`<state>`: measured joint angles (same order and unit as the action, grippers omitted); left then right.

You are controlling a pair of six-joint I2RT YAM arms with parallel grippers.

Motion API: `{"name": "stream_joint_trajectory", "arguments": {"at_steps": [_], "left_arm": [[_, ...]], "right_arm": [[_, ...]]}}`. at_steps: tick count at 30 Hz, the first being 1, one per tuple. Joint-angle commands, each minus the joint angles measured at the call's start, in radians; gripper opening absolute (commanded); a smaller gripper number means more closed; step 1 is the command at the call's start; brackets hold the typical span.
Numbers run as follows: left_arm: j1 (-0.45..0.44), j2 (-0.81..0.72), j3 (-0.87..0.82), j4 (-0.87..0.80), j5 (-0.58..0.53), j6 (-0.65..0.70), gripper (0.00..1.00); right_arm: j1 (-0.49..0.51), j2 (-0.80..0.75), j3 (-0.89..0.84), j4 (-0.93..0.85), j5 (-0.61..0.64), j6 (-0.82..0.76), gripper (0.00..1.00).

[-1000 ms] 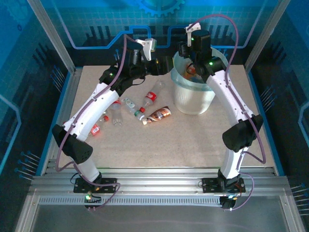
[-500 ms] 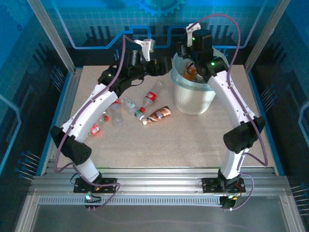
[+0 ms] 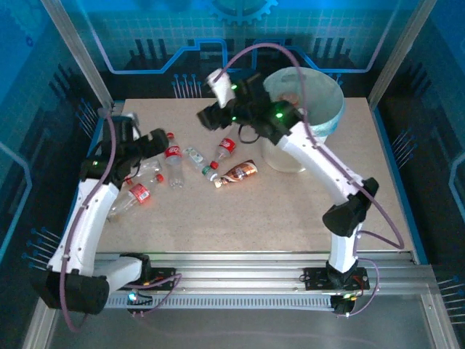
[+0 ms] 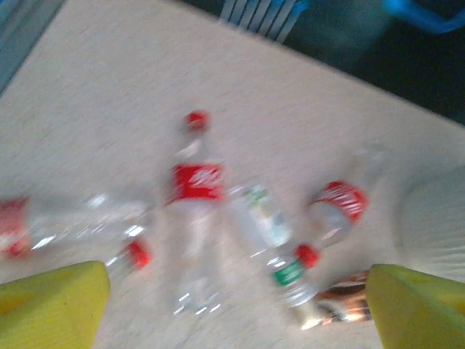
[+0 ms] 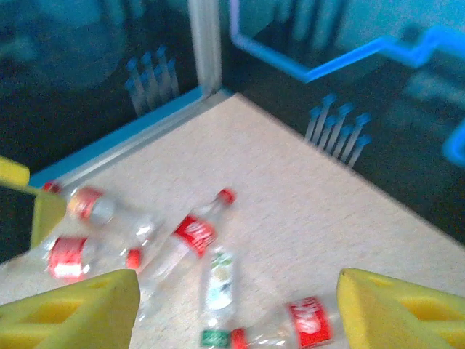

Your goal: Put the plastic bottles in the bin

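Several plastic bottles lie loose on the table's left half. Among them are a clear one with a red label (image 3: 172, 155), a green-labelled one (image 3: 197, 161), another red-labelled one (image 3: 225, 149) and a brown one (image 3: 240, 171). Two more (image 3: 138, 195) lie near the left arm. The bin (image 3: 320, 123), lined with a pale bag, stands at the back right. My left gripper (image 3: 155, 142) hovers open at the left of the pile; its wrist view shows the red-labelled bottle (image 4: 196, 183) ahead of the empty gripper (image 4: 236, 291). My right gripper (image 3: 208, 116) hangs open left of the bin, above the bottles (image 5: 192, 236), holding nothing (image 5: 238, 291).
Metal frame posts (image 3: 76, 51) and blue panels wall the table at the back and sides. The table's near half (image 3: 261, 218) is mostly bare. The right arm's forearm (image 3: 320, 156) passes in front of the bin.
The left arm has swung away from the bin to the table's left side. The right gripper has left the bin's mouth and moved left over the bottles.
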<state>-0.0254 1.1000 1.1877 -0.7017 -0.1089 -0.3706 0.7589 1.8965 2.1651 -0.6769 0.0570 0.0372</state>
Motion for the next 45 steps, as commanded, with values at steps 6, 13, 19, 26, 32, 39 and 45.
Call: {"name": "stream_joint_trajectory", "arguments": {"at_steps": [6, 13, 19, 26, 32, 39, 45], "left_arm": [[0.055, -0.164, -0.205, -0.092, 0.234, 0.101, 0.91], [0.049, -0.305, -0.310, -0.095, 0.319, 0.157, 0.94], [0.049, -0.304, -0.282, -0.089, 0.403, 0.187, 0.94], [0.048, -0.296, -0.276, -0.097, 0.436, 0.205, 0.94], [0.049, -0.270, -0.209, -0.150, 0.453, 0.237, 0.94], [0.049, -0.241, -0.179, -0.181, 0.439, 0.237, 0.94], [0.050, -0.210, -0.139, -0.217, 0.445, 0.234, 0.94]], "right_arm": [[0.028, 0.181, -0.104, -0.128, -0.001, -0.020, 0.74], [0.011, 0.202, -0.247, -0.219, -0.142, -0.488, 0.76], [-0.019, 0.194, -0.315, -0.226, -0.116, -0.698, 0.76], [-0.023, 0.207, -0.377, -0.155, -0.153, -0.863, 0.75], [-0.024, 0.217, -0.401, -0.073, -0.184, -0.923, 0.74], [-0.021, 0.268, -0.379, -0.087, -0.190, -0.944, 0.74], [-0.020, 0.305, -0.366, -0.091, -0.195, -0.953, 0.71]]}}
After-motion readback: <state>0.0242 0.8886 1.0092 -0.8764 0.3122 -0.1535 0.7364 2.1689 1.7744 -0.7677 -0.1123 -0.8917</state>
